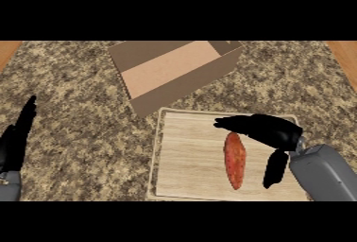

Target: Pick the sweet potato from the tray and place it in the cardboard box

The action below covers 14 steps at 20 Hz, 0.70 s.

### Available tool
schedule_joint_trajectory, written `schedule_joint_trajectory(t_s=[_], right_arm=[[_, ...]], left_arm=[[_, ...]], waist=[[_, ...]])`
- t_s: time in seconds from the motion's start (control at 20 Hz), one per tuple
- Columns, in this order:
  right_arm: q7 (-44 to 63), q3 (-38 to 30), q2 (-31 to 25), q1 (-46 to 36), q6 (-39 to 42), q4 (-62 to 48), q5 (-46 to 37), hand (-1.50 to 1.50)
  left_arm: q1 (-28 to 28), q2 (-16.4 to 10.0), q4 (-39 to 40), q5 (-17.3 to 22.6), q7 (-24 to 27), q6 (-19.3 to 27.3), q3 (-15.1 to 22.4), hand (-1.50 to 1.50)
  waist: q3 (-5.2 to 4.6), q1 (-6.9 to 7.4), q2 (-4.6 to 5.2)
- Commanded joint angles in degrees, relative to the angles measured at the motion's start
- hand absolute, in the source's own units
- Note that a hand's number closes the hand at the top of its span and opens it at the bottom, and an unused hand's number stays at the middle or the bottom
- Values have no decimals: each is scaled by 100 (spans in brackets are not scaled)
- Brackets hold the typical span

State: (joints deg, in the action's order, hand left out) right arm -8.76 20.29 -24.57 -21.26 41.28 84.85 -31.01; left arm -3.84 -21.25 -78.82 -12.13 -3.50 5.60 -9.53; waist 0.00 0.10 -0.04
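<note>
Head view: the sweet potato [235,160] lies lengthwise on the tray [185,163], lower right of centre, the right robot hand [268,130] spread wide over its upper end, holding nothing. Probably stiff, heavy and tapered, so grasp its thick middle. Left robot hand [15,142] rests open, left edge

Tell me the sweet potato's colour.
The sweet potato is reddish orange, shown best in the head view.

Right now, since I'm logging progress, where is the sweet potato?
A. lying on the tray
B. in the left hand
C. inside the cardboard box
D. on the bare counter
A: the sweet potato lies on the tray, beside the right hand, apart from the cardboard box.
</note>
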Motion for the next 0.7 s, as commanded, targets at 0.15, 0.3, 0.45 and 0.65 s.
schedule_joint_trajectory(t_s=[0.15,0.3,0.45,0.65], right_arm=[[-366,-363,73,369,356,562,-115,-150],[-15,-234,328,364,642,724,-217,-150],[597,181,522,622,611,1135,-620,-150],[661,21,583,641,704,854,-871,-150]], left_arm=[[23,263,-197,-230,-121,88,13,0],[-441,78,409,-218,-74,-150,-115,0],[-14,-51,135,-65,144,-233,-336,0],[-118,262,233,-309,139,-19,-163,0]], waist=[[1,-9,0],[0,-19,5],[-1,-4,-2],[0,-10,3]])
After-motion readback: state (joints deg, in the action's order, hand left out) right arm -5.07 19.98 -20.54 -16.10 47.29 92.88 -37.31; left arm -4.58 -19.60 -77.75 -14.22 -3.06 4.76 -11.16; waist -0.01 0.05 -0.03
